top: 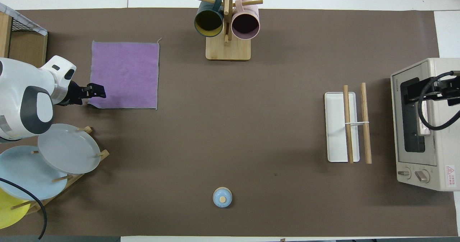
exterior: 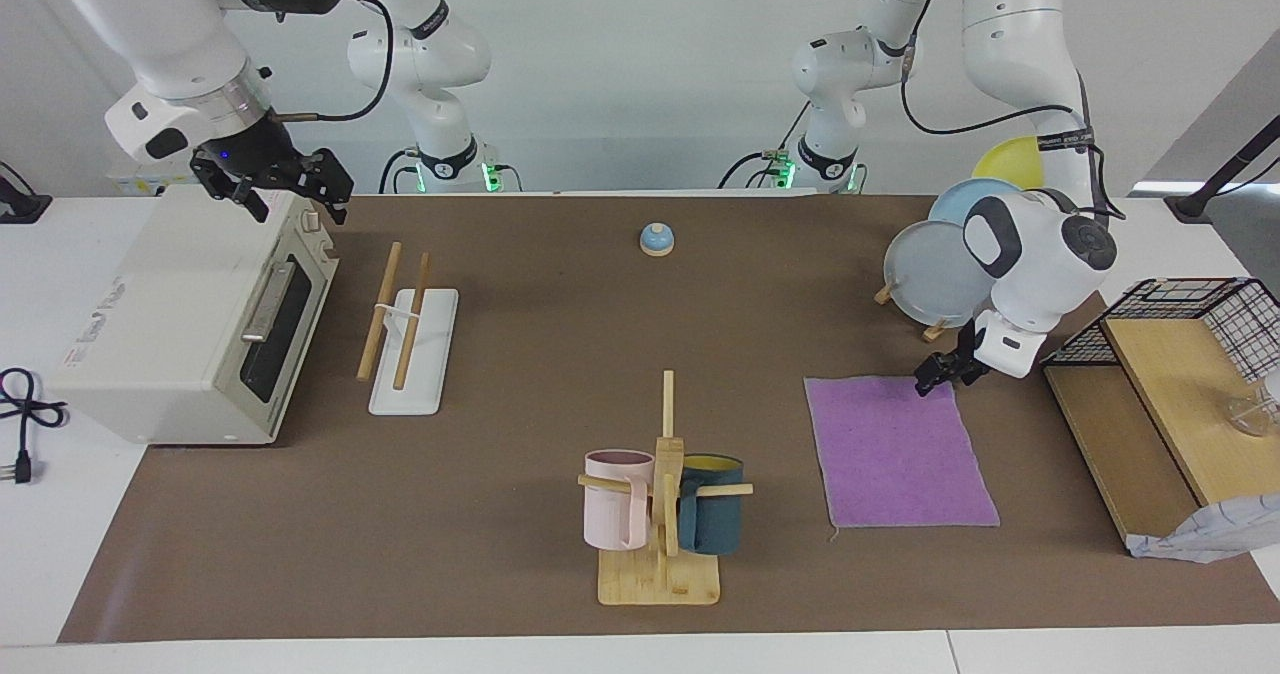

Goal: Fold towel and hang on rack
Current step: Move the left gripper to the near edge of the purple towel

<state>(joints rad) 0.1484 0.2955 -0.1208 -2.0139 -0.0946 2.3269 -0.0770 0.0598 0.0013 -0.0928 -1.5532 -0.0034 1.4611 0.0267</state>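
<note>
At towel (exterior: 897,451) corner, left gripper (exterior: 941,369)

White wall (exterior: 640,64) — white table (exterior: 60,554) under a brown mat (exterior: 400,514).

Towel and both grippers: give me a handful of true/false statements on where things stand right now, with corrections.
1. The towel lies flat and unfolded on the table, purple face up. True.
2. The left gripper is low at the towel corner nearest the robots, on the left arm's side. True.
3. The towel already hangs on the rack. False: the rack's dowels are bare, and it stands toward the right arm's end, beside the toaster oven.
4. The right gripper is reaching for the towel. False: it waits over the toaster oven.
5. Two mugs hang on the mug tree. True.
6. The plates lie stacked on the towel. False: they stand in their own stand, nearer the robots than the towel.
</note>
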